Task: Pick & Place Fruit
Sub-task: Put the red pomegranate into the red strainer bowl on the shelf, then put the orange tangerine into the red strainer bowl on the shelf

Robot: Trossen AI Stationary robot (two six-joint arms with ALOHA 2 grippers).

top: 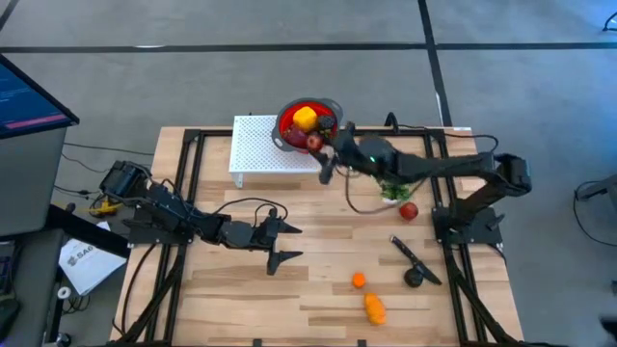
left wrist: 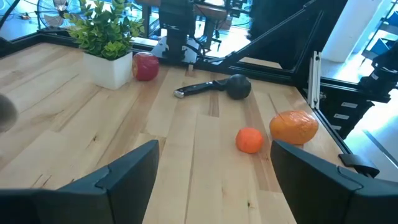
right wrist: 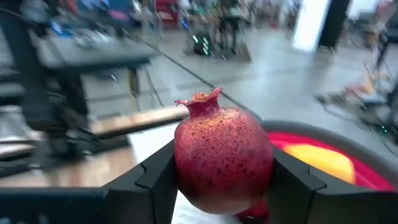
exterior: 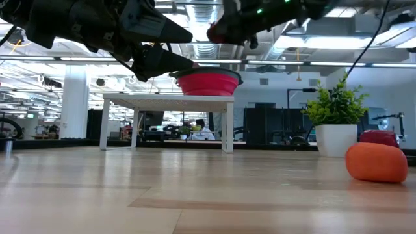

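Pomegranate [right wrist: 222, 158] hides bowl [right wrist: 348, 149], fruit [right wrist: 320, 160] behind.

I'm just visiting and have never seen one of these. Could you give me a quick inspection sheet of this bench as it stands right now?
Surface: wooden table, with a white perforated stand at its far edge.
Job's things: red bowl on the stand holds fruit; red apple, small orange, larger orange fruit on the table.
Clutter: potted plant, black-handled knife.
Grippers: right gripper clamps a pomegranate near the bowl; left gripper open, empty, above the table.
Cables: black cable looping by the plant.
Surroundings: open hall; a seated person far off.
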